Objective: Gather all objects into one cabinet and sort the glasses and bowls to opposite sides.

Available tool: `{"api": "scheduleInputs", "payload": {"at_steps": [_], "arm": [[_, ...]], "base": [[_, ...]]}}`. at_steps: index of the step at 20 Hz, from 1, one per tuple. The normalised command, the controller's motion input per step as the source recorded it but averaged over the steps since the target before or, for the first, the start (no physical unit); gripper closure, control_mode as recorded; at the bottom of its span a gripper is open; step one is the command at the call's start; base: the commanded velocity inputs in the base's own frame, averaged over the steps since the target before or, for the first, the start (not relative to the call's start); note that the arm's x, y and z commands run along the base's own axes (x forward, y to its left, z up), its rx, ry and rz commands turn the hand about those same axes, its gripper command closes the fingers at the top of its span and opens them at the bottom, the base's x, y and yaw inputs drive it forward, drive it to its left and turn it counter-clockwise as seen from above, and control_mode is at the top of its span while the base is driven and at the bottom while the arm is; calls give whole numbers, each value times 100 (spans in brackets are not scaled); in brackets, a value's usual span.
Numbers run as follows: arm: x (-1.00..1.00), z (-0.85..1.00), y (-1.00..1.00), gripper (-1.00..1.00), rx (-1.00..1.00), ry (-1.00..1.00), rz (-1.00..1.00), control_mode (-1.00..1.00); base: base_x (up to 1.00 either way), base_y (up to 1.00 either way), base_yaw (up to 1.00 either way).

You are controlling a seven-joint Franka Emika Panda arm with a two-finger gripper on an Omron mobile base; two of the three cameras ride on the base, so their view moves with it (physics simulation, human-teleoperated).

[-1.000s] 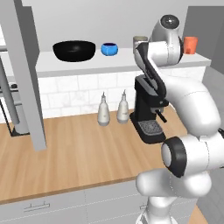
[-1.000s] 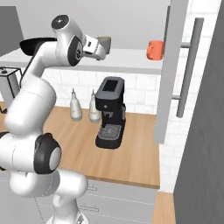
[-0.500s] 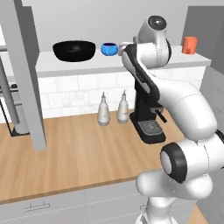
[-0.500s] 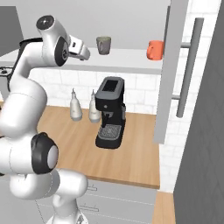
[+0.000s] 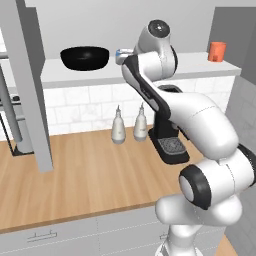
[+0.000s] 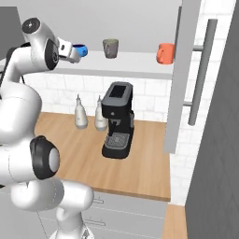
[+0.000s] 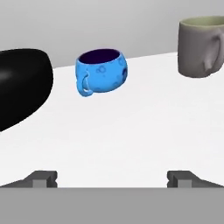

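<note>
On the cabinet's pale shelf board (image 7: 131, 131) a small blue mug (image 7: 101, 71) with a side handle sits straight ahead of my gripper (image 7: 112, 179). The gripper is open, with nothing between its fingertips (image 7: 41, 178), and stops short of the mug. The wide black bowl (image 7: 22, 85) lies just left of the blue mug, and the grey-green cup (image 7: 201, 46) stands to its right. From the right base view, my gripper (image 6: 74, 51) hovers at the blue mug (image 6: 82, 50), with the grey-green cup (image 6: 110, 47) and salmon-red glass (image 6: 165, 52) further right. My arm hides most of the blue mug beside the black bowl (image 5: 85, 57).
Below the shelf, a black coffee machine (image 5: 167, 135) and two white bottles (image 5: 118, 127) stand on the wooden counter (image 5: 90, 175). A grey cabinet panel (image 5: 30, 85) hangs at the left; an open door with a long handle (image 6: 200, 70) is at the right.
My arm has swung left along the shelf, away from the grey-green cup and over to the blue mug. The gripper stayed open.
</note>
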Motion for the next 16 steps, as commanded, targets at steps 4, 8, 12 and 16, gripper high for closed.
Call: {"api": "scheduleInputs", "payload": {"at_steps": [4,8,12,16], "arm": [[21,2,10,-100,0,-6,0,-100],[18,3,0,-100,0,-1,2,-100],[15,9,0,-100,0,0,3,-100],[20,9,4,-100,0,0,1,-100]], "base": [[0,0,0],[0,0,0],[0,0,0],[0,0,0]]}}
